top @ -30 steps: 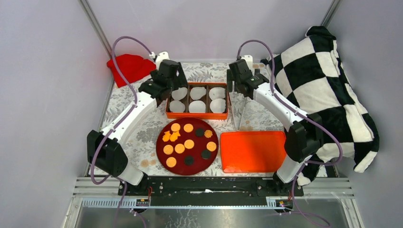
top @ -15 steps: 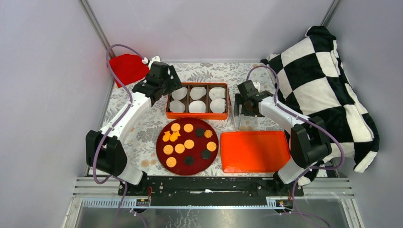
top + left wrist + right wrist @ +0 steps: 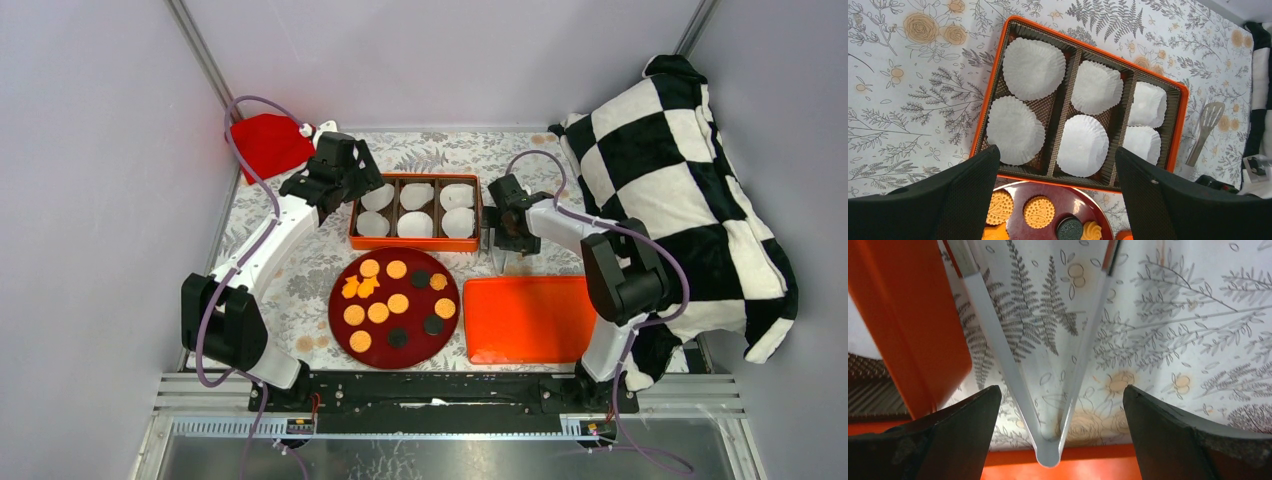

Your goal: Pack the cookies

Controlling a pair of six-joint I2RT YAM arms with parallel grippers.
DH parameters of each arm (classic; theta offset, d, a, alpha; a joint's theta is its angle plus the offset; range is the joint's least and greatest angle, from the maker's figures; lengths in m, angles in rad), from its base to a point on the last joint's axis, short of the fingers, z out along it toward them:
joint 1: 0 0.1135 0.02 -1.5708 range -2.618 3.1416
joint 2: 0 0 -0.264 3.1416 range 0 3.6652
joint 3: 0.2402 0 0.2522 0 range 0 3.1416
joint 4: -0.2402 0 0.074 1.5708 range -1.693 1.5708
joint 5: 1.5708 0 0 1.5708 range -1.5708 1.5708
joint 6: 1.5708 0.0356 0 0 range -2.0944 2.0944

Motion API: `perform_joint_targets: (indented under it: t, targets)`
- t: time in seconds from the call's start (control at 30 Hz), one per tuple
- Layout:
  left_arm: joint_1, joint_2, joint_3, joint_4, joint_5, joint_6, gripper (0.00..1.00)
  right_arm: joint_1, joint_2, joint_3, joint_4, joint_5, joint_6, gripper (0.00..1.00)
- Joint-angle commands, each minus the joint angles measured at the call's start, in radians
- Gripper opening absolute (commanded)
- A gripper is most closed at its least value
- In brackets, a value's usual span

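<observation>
Top external: six paper cups [image 3: 417, 224] in box [image 3: 415, 244]; three black cookies [image 3: 433, 324].

Six paper cups [image 3: 1033, 67] are set in an orange box [image 3: 412, 243]. An orange lid [image 3: 530, 318] is laid beside a red plate [image 3: 420, 350]. Tongs [image 3: 1049, 452] are seen just beside the box, with a checkered blanket [image 3: 680, 170] on the right.

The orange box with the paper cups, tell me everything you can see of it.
The orange box is a shallow open rectangle lying flat on the floral tablecloth. A dark brown ribbed insert splits it into three compartments, each holding two white pleated paper cups, all six empty. The dark red plate sits right at its near edge; whether they touch is unclear.
</observation>
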State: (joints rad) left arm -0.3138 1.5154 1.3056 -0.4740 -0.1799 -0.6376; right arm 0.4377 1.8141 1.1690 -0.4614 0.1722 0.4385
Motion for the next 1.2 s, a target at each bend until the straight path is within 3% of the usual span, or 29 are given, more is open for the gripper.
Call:
perform_joint_targets:
  t: [0.0,0.33,0.87,1.17]
  targets:
    - [0.0,-0.016,-0.014,0.04,0.006,-0.001,0.89,0.001,0.065,0.082,0.012,0.0,0.001,1.0]
    - [-0.001,-0.011,-0.016,0.042,-0.003,0.002,0.89,-0.034,0.231,0.189,-0.009,0.001,0.02,1.0]
    - [-0.001,0.017,-0.018,0.057,0.03,-0.012,0.89,-0.033,0.158,-0.03,0.0,-0.136,0.043,1.0]
    - [-0.001,0.016,-0.018,0.058,0.038,-0.014,0.89,-0.033,0.185,0.033,-0.028,-0.117,0.014,0.76]
